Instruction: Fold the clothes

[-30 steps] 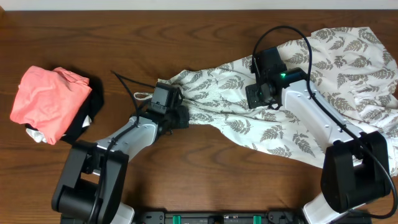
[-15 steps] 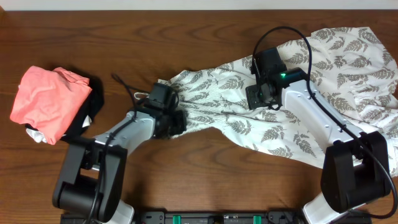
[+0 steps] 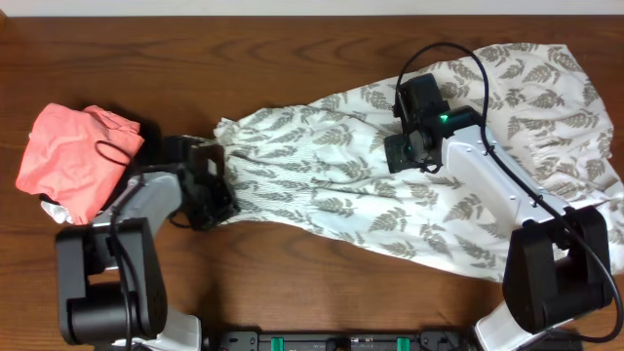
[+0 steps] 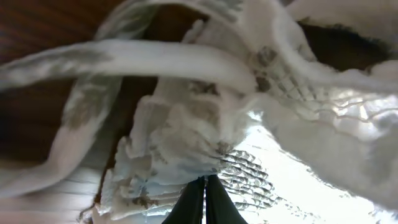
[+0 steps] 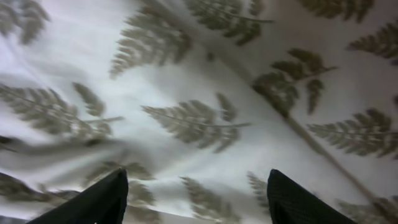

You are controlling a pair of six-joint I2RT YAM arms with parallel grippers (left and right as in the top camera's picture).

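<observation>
Clothes [image 3: 341,180] clamped in L end effector [image 4: 204,185]; R end effector [image 5: 196,199] spread above.

You'll find the left wrist view smeared: the clothes [image 4: 205,118] crowd the lens, and the left hand [image 4: 204,190] seems pinched on them. Overhead, its fingertips hide under the wrist.

**Camera setup: one overhead, two wrist**

We log the overhead view as looking straight down on the table [image 3: 244,49] from well above, arm bases at the bottom edge, the clothes [image 3: 331,185] spread across it. The left wrist view looks along its closed fingers [image 4: 194,205] into bunched fabric, very near and blurred. The right wrist view faces down between its spread fingers [image 5: 93,202], close over flat fern print. Both wrist patches lie inside the overhead's view, at the left gripper [image 3: 216,190] and the right gripper [image 3: 405,154].
</observation>
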